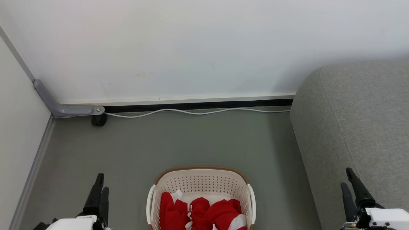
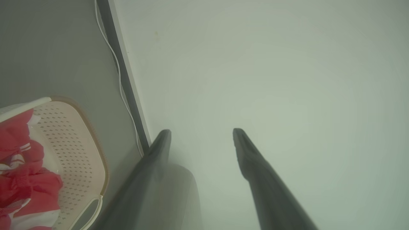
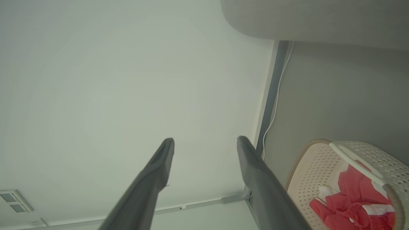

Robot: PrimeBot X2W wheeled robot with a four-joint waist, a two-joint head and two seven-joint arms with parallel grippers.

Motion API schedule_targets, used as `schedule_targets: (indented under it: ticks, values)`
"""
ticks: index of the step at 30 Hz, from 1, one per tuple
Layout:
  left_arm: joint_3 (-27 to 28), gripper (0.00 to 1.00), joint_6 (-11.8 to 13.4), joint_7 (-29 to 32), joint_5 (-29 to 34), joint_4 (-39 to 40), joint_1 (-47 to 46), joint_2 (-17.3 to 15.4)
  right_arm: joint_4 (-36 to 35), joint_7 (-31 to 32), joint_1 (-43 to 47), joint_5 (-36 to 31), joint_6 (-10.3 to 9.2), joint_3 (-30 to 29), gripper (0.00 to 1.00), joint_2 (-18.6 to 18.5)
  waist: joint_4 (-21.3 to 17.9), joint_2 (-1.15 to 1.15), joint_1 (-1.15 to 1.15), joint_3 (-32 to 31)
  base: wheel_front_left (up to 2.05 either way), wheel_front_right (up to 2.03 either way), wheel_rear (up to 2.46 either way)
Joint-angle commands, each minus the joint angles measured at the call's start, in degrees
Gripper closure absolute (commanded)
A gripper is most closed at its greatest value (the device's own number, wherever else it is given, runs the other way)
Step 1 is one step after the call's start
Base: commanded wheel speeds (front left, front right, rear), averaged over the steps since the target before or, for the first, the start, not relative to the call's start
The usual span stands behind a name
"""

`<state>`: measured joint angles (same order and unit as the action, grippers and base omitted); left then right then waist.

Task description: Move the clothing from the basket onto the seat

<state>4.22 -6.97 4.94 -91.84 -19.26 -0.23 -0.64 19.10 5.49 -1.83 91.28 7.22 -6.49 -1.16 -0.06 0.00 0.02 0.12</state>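
Parted and empty: left gripper low on the left, right gripper low on the right, seen against the sofa. Between them, on the grey floor, a cream perforated laundry basket with a brown rim, holding crumpled red clothing with white panels. To its right, apart from it, the large light grey sofa. Beyond, a white cable along a black skirting strip, a grey bracket in the left corner, and a plain white wall.
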Motion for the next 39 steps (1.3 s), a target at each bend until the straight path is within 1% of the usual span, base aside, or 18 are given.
schedule_targets:
  ticks: [1,12,19,32,33,34,39]
  values:
    - [0.0,0.00,-0.1,-0.5,0.6,1.2,-2.9,-0.7,-1.4,-0.6,-2.9,-0.7,0.18,0.4,0.00,-1.1,0.0,0.00,-0.01,0.1,0.00,0.00,0.00]
    - [-1.1,0.00,-0.1,-2.6,3.3,0.5,-4.5,-1.5,-1.0,-2.8,-5.0,-2.3,0.19,3.1,0.00,-2.5,0.0,0.00,-0.02,0.2,0.00,0.00,0.00]
    - [-0.9,0.00,-0.1,-3.8,7.6,0.6,-5.3,-1.6,-0.3,-4.3,-6.5,-4.2,0.20,5.2,0.00,-3.7,-0.1,0.00,-0.02,0.3,0.00,0.00,0.00]
    - [-0.7,0.00,-0.2,-6.0,19.3,1.1,-6.6,-1.7,0.8,-6.5,-9.0,-13.4,0.21,5.9,0.00,-4.6,-0.1,0.00,-0.02,0.6,0.00,0.00,0.00]
    - [-0.7,0.00,-0.2,-6.0,19.3,1.1,-6.6,-1.7,0.8,-6.5,-9.0,-13.4,0.21,5.9,0.00,-4.6,-0.1,0.00,-0.02,0.6,0.00,0.00,0.00]
    - [-0.6,0.00,-0.2,-6.3,21.6,1.3,-6.8,-1.8,0.9,-6.8,-9.4,-15.2,0.21,6.1,0.00,-4.8,-0.1,0.00,-0.02,0.7,0.00,0.00,0.00]
    - [-0.8,0.00,-0.2,-7.1,26.8,1.6,-7.3,-1.8,1.3,-7.7,-10.3,-19.7,0.21,6.4,0.00,-5.0,-0.2,0.00,-0.02,1.0,0.00,0.00,0.00]
